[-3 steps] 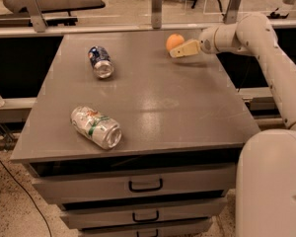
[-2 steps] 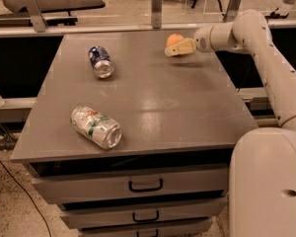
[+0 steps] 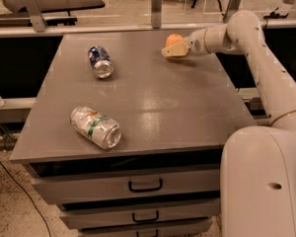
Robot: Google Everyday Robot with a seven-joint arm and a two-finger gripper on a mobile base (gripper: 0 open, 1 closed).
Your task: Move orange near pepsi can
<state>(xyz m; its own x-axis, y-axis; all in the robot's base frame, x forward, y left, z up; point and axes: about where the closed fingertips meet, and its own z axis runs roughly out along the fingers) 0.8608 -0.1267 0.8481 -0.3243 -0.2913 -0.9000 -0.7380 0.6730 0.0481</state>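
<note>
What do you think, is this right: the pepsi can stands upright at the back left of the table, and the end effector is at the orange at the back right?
Not quite. The pepsi can does not stand upright: it lies on its side, as the camera view shows. The rest holds: it is at the back left of the table, and the end effector is at the orange at the back right.

Since a second ago, the gripper (image 3: 171, 51) at the far right of the table (image 3: 153, 107) has slid slightly left across the front of the orange (image 3: 173, 37), now covering its lower edge, with the arm (image 3: 266, 68) swung left accordingly.
</note>
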